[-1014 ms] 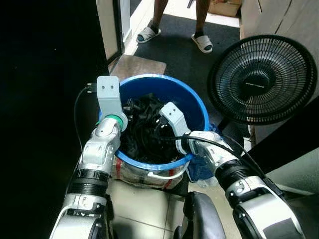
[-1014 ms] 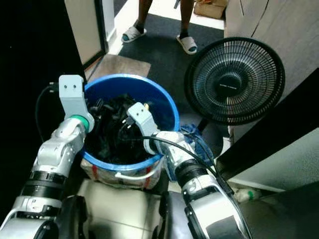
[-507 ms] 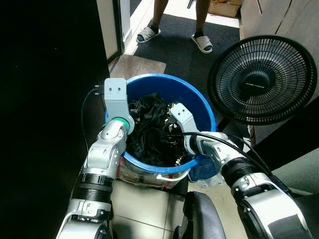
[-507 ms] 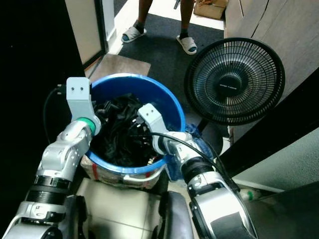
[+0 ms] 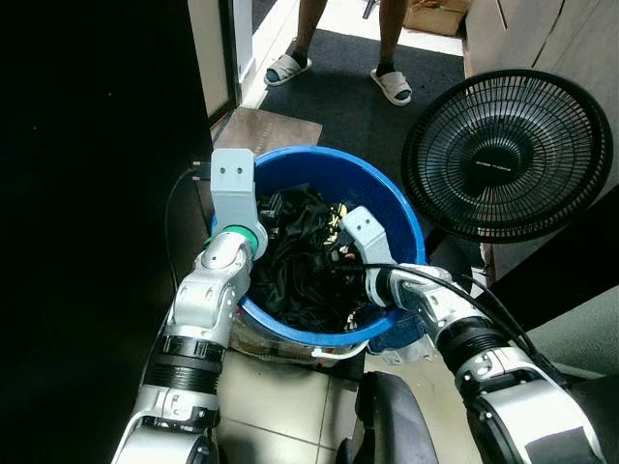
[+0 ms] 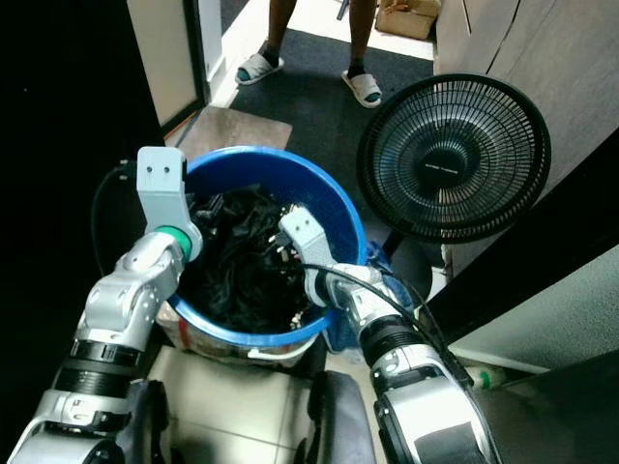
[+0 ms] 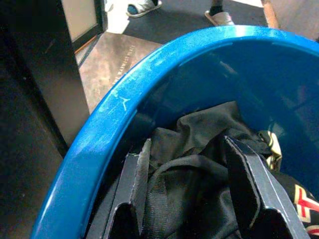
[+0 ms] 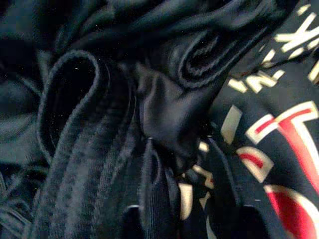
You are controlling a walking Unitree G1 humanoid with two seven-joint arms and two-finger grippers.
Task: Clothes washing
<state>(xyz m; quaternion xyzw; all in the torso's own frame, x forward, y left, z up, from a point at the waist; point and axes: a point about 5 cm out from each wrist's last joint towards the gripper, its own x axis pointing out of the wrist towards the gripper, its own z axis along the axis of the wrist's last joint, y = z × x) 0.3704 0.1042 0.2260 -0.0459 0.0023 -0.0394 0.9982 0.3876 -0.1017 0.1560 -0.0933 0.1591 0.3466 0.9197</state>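
Round blue plastic tub [image 5: 392,208] sits on a striped woven sack dead ahead, 12 o'clock, loaded with black crumpled clothes [image 5: 300,261]. Left gripper [image 7: 192,186] is inside the tub at its 9 o'clock rim, fingers [image 7: 244,179] apart, straddling a fold of black fabric. Right gripper [image 8: 182,191] is in from 3 o'clock, buried in the pile, fingers spread with a dark fold between them; a garment with red and cream lettering [image 8: 279,164] lies beside it. Black round floor fan [image 5: 508,155] at 2 o'clock. Person's feet in sandals [image 5: 392,82] stand on a dark mat at 12 o'clock beyond the tub.

Silver jointed arms — black cables, green wrist ring [image 5: 241,235], grey camera brackets, black fingers [image 7: 244,179].
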